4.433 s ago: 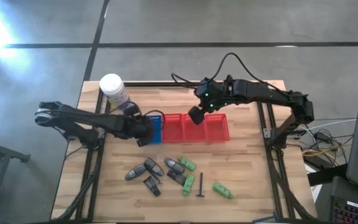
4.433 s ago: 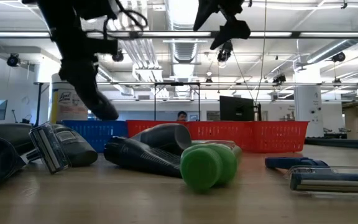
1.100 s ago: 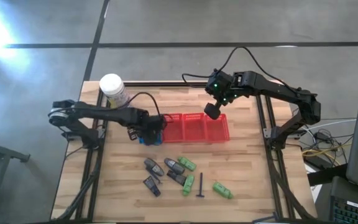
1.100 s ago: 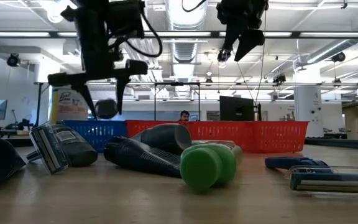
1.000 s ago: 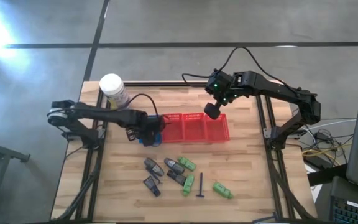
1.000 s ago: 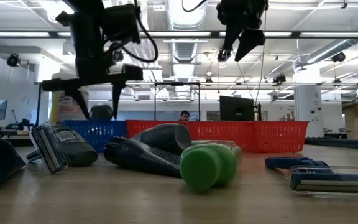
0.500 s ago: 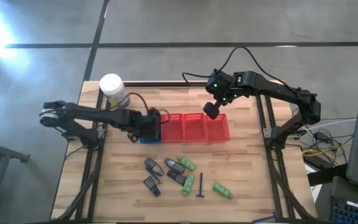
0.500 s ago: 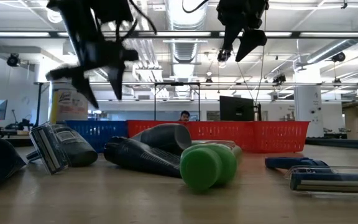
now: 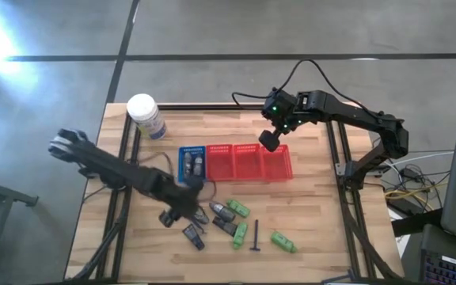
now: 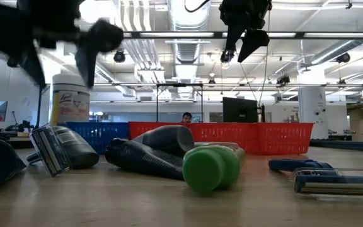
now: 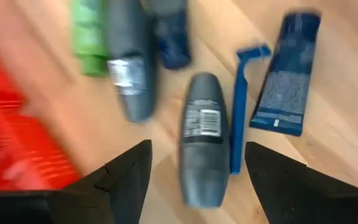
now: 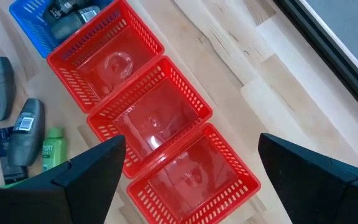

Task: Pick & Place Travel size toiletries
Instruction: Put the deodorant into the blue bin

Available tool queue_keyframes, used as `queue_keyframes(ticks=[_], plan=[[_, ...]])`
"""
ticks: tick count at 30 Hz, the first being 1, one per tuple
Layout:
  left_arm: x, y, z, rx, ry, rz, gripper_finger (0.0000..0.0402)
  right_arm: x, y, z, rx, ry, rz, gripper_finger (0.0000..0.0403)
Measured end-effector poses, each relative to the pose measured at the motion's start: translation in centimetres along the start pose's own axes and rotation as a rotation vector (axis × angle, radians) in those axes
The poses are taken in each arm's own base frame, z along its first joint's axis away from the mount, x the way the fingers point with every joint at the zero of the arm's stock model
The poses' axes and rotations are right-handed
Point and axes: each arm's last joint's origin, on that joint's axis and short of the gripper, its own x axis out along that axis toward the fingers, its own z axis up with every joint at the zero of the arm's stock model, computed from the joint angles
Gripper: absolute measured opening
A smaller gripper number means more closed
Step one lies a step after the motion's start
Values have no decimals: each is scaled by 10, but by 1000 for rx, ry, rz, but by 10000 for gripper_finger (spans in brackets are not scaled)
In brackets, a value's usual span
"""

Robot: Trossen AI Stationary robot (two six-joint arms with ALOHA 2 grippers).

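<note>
The toiletries lie loose on the wooden table near its near edge: grey tubes, green bottles, a dark packet and a T-shaped razor. My left gripper hovers open above the left of this group. In the left wrist view its fingers stand on either side of a grey tube, with a blue razor and a blue packet beside it. Some items lie in the blue basket. My right gripper hangs open over the red baskets.
A white-lidded jar stands at the table's far left. The blue basket and three red baskets sit in one row across the middle. Bare wood lies to the left and right of the toiletries. Table frame rails run along both sides.
My left gripper, now open wider, has risen from above the blue basket and swung toward the table's near edge, and it now stands over the loose toiletries. One grey tube has gone from the table into the blue basket; the other toiletries have kept their places.
</note>
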Motion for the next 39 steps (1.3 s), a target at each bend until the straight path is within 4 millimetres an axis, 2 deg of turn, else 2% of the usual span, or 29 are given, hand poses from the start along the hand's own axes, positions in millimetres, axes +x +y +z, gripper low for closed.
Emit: queue_keyframes(ticks=[5, 16, 19, 21, 23, 26, 28, 30, 33, 35, 37, 39], plan=[[38, -2, 1, -13, 120, -28, 261, 0, 0, 0, 0, 3, -1, 364], [72, -1, -8, -65, 222, -77, 257, 1, 0, -1, -14, 12, -3, 364], [73, 0, -11, -104, 239, -80, 233, 2, -1, -2, -16, 18, -6, 364], [67, 1, -13, -146, 250, -78, 209, 3, -1, -3, -16, 22, -7, 364], [58, 3, -16, -221, 274, -72, 207, 5, -1, -4, -18, 28, -9, 364], [34, 10, -19, -437, 248, -18, 207, 7, -1, -5, -29, 35, -11, 364], [11, 18, -19, -668, 168, 101, 207, 8, -2, -5, -33, 39, -13, 364], [-16, 27, -23, -1037, 43, 297, 207, 10, -2, -6, -34, 45, -15, 364], [-45, 36, -47, -1771, -210, 549, 207, 12, -2, -6, -35, 37, -13, 364], [-46, 35, -62, -2006, -330, 602, 207, 12, -1, -5, -35, 22, -8, 364], [-36, 36, -67, -2104, -430, 575, 207, 13, -1, -3, -37, 3, -2, 364], [-22, 38, -75, -2157, -458, 541, 207, 13, 0, -1, -48, -16, 4, 364]])
